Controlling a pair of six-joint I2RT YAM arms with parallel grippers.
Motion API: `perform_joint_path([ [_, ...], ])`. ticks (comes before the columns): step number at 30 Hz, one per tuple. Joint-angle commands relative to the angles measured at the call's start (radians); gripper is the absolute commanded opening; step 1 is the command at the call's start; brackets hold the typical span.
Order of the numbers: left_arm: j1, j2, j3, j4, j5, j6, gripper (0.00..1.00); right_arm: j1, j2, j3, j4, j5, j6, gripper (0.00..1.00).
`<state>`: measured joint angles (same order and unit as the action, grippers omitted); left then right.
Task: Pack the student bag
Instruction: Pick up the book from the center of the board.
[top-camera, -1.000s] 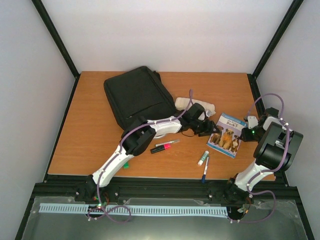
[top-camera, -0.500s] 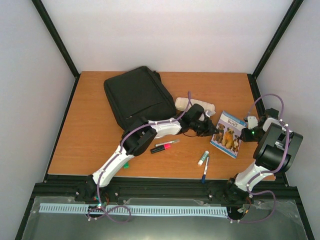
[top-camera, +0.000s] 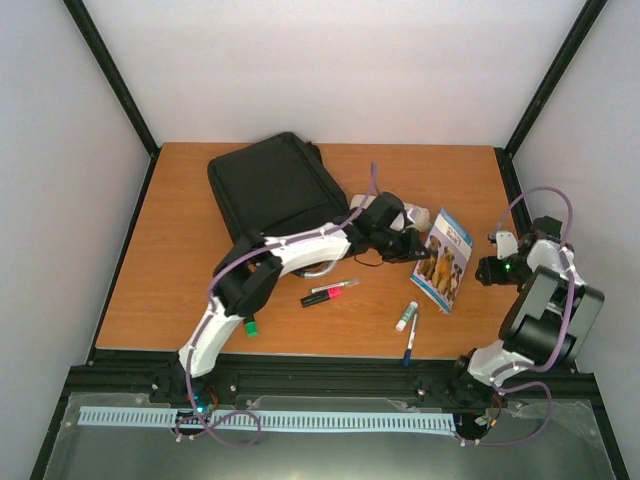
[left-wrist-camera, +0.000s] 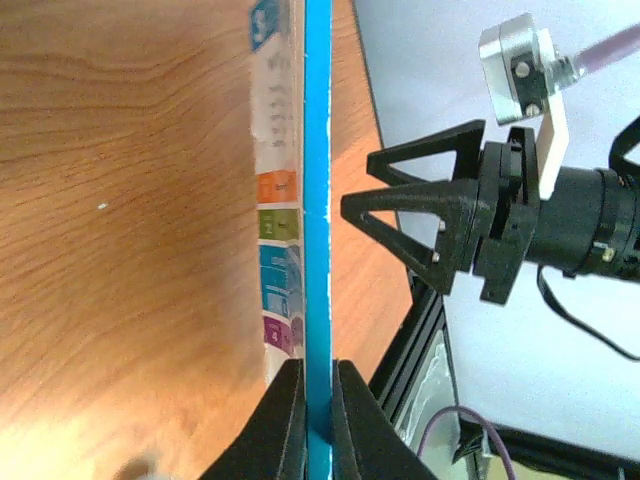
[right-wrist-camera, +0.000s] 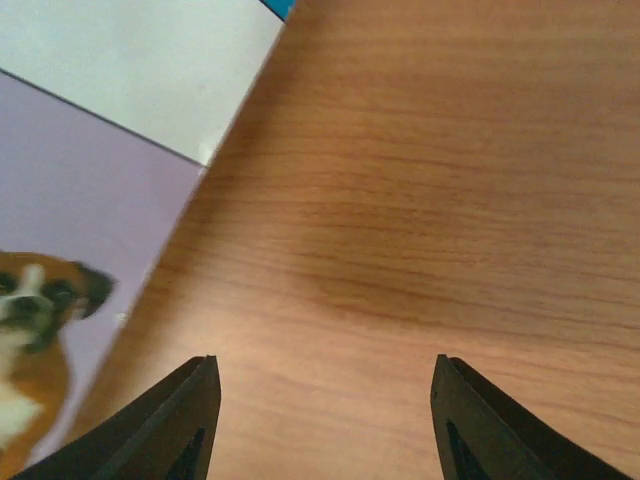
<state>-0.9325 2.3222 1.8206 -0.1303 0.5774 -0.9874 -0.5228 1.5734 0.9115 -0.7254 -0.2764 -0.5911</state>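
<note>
Student bag (top-camera: 275, 190) unmoved, left pincer (left-wrist-camera: 318, 380) now pinching dog book (top-camera: 445, 262) tilted up, right pincer (right-wrist-camera: 322, 372) spread wider.

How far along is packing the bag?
Done: nothing visibly packed; the bag lies at the back. In hand: the left jaws are shut on the book, tilted up; the right jaws stand open beside it. Left: book, pouch, marker, glue stick, pen.

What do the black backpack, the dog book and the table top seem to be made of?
The black backpack looks like soft matte fabric: dull surface, rounded edges. The dog book seems thin paper or card with a printed, perhaps glossy, cover. The table top is smooth wood or laminate; grain lines show.
</note>
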Motion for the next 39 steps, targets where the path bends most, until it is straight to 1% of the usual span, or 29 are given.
perform_joint_path([
  [1, -0.004, -0.229, -0.111, -0.077, -0.083, 0.174, 0.01, -0.002, -0.152, 0.054, -0.118, -0.102, 0.021, 0.63],
  [3, 0.004, -0.307, -0.200, -0.061, -0.110, 0.190, 0.01, -0.002, -0.208, 0.080, -0.162, -0.165, 0.023, 0.66],
  [6, 0.025, -0.430, -0.328, -0.024, -0.135, 0.195, 0.01, -0.002, -0.279, 0.126, -0.229, -0.294, 0.013, 0.69],
  [9, 0.052, -0.559, -0.436, -0.013, -0.165, 0.222, 0.01, -0.001, -0.327, 0.175, -0.302, -0.494, -0.018, 0.72],
  [11, 0.066, -0.644, -0.479, -0.022, -0.194, 0.244, 0.01, 0.004, -0.343, 0.196, -0.357, -0.644, -0.046, 0.78],
  [14, 0.093, -0.765, -0.530, -0.048, -0.232, 0.273, 0.01, 0.041, -0.348, 0.222, -0.402, -0.806, -0.045, 0.82],
  [17, 0.125, -0.880, -0.587, -0.049, -0.244, 0.291, 0.01, 0.111, -0.345, 0.233, -0.371, -0.908, 0.022, 0.86],
  [19, 0.145, -0.954, -0.620, -0.042, -0.254, 0.301, 0.01, 0.185, -0.338, 0.238, -0.317, -0.935, 0.085, 0.86],
  [21, 0.163, -1.025, -0.649, -0.027, -0.253, 0.308, 0.01, 0.256, -0.324, 0.246, -0.290, -0.987, 0.108, 0.88],
  [24, 0.194, -1.105, -0.685, 0.026, -0.203, 0.316, 0.01, 0.323, -0.288, 0.262, -0.269, -1.095, 0.114, 0.92],
  [26, 0.217, -1.118, -0.691, 0.052, -0.167, 0.314, 0.01, 0.344, -0.251, 0.287, -0.308, -1.167, 0.063, 0.94],
  [28, 0.235, -1.112, -0.687, 0.079, -0.126, 0.303, 0.01, 0.353, -0.214, 0.321, -0.363, -1.229, 0.001, 1.00],
  [30, 0.242, -1.099, -0.683, 0.122, -0.085, 0.295, 0.01, 0.362, -0.180, 0.353, -0.382, -1.268, -0.019, 1.00],
  [33, 0.242, -1.070, -0.689, 0.208, -0.039, 0.266, 0.01, 0.406, -0.124, 0.417, -0.410, -1.282, -0.057, 1.00],
  [37, 0.242, -1.016, -0.696, 0.321, 0.042, 0.209, 0.01, 0.445, -0.062, 0.483, -0.545, -1.327, -0.186, 1.00],
  [39, 0.242, -1.005, -0.705, 0.363, 0.084, 0.189, 0.01, 0.450, -0.039, 0.495, -0.582, -1.351, -0.207, 1.00],
])
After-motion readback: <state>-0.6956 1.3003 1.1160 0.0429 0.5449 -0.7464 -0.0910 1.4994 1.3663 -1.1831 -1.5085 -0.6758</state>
